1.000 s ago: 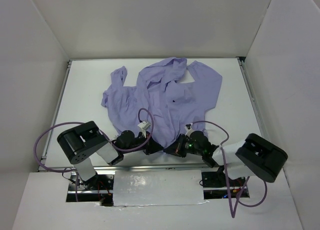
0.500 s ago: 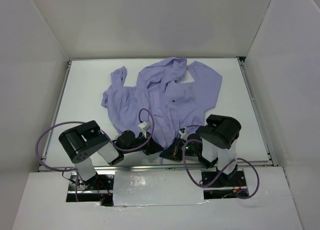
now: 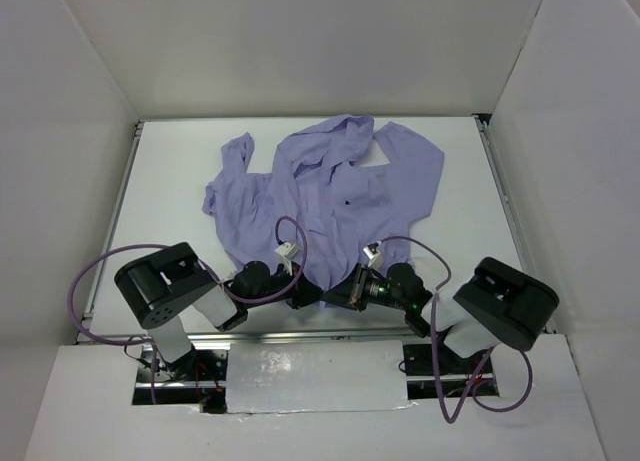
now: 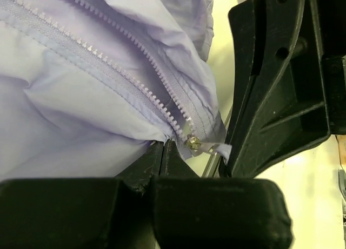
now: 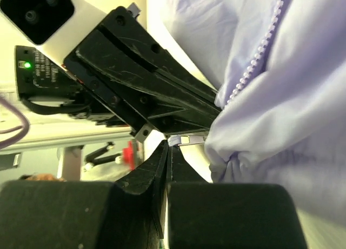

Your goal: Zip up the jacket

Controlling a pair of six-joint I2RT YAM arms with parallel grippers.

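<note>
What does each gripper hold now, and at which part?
The left gripper pinches the jacket hem at the zipper's bottom end; the right gripper seems to pinch the zipper pull tab.

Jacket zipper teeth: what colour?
Zipper teeth are pale lavender, matching the jacket fabric; clearest in the left wrist view.

The right arm's black elbow (image 3: 505,303), swung inward a moment ago, is back out right. The right end effector (image 3: 338,296) has edged nearer the left end effector (image 3: 308,299) on the lavender-purple fabric jacket (image 3: 300,196).
</note>
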